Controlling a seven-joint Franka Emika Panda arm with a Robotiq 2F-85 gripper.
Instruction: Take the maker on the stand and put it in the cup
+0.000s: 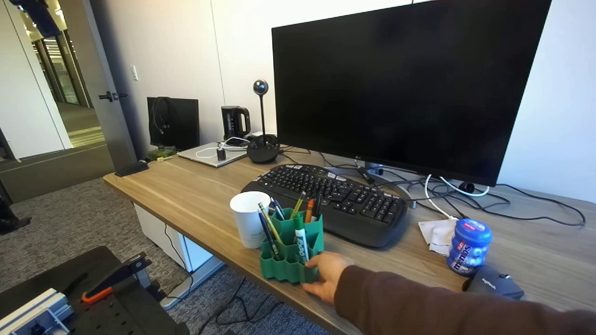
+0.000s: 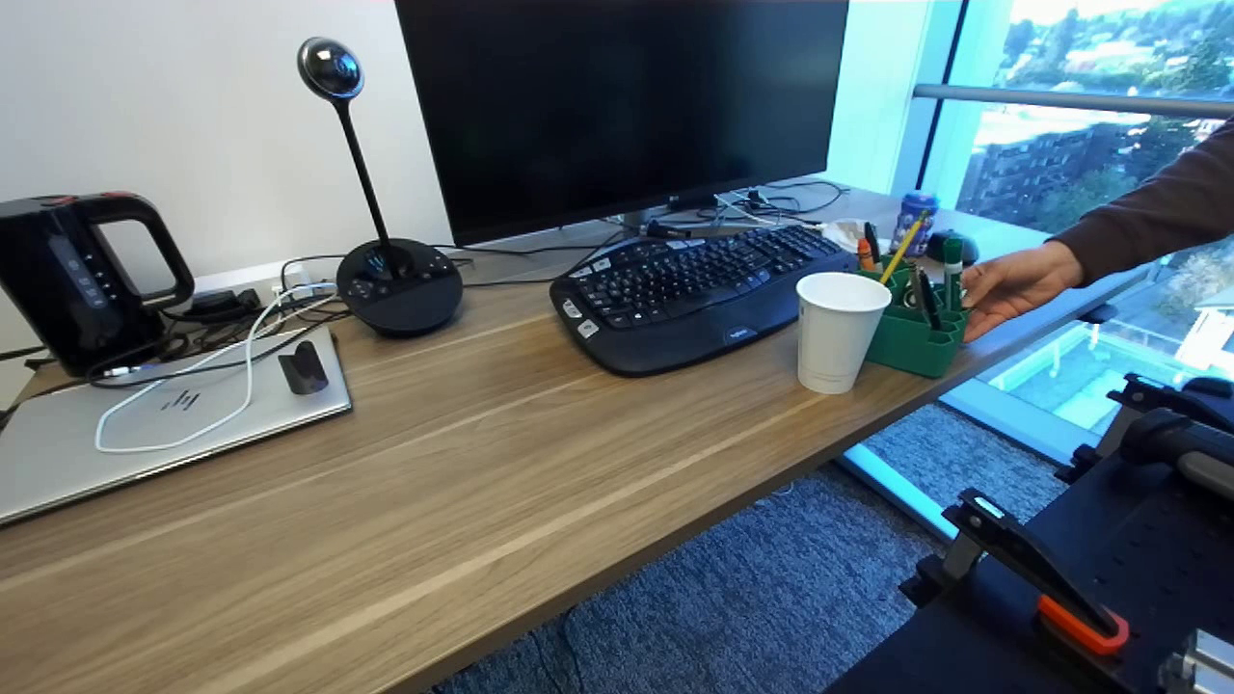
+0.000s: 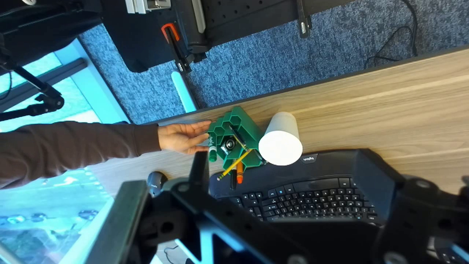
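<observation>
My gripper (image 3: 284,157) is spread wide; cup (image 2: 837,337) and stand (image 2: 908,343) share the wood-grained desk (image 2: 463,424) above carpet (image 2: 694,588), by a window (image 2: 1070,164).

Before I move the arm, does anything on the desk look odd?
Yes: a person's hand is at the green pen holder, beside the green-capped marker. Odd, since it crowds what must be grasped.

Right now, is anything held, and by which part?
The open gripper holds nothing. A person's hand is at the green stand; whether it grips is unclear.
</observation>
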